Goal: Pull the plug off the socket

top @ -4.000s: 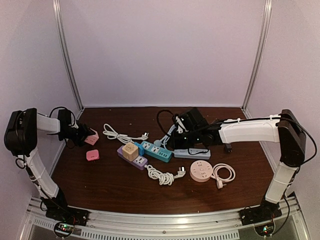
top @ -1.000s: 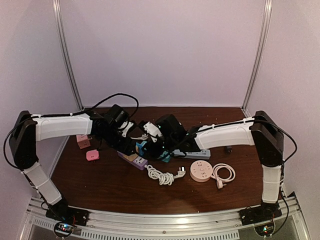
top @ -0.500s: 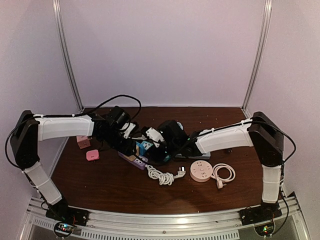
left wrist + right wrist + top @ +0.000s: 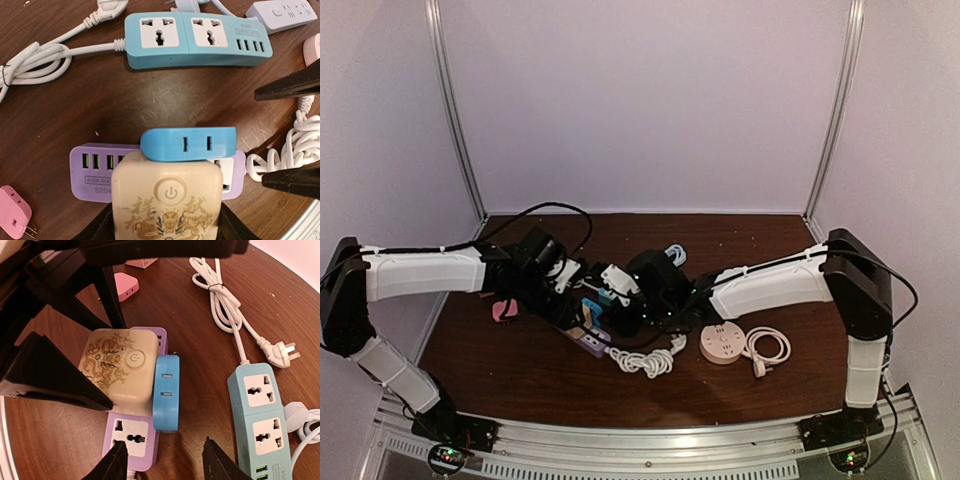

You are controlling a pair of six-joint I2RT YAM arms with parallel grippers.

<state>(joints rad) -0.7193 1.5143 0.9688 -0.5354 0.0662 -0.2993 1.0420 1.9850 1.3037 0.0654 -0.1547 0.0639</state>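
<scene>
The plug is a cream cube adapter [image 4: 167,200] with a power button and a dragon print. It sits on the purple power strip [image 4: 90,170], and I cannot tell whether it has lifted. My left gripper [image 4: 167,236] is shut on the cube's two sides; it also shows in the top view [image 4: 575,300]. A blue adapter [image 4: 166,392] lies against the cube [image 4: 120,365]. My right gripper [image 4: 167,465] is open. One finger stands over the purple strip's [image 4: 132,437] free socket end, the other over bare table beside the blue adapter.
A teal power strip [image 4: 260,415] lies to the right of the blue adapter. A white cable with a plug [image 4: 225,305] and a pink plug [image 4: 127,286] lie farther back. In the top view there is a round pink socket [image 4: 721,343] and a coiled white cable [image 4: 645,358].
Both arms came in from the sides to the middle. Over the last second they shifted toward the table's front, and the purple strip and the coiled cable shifted with them.
</scene>
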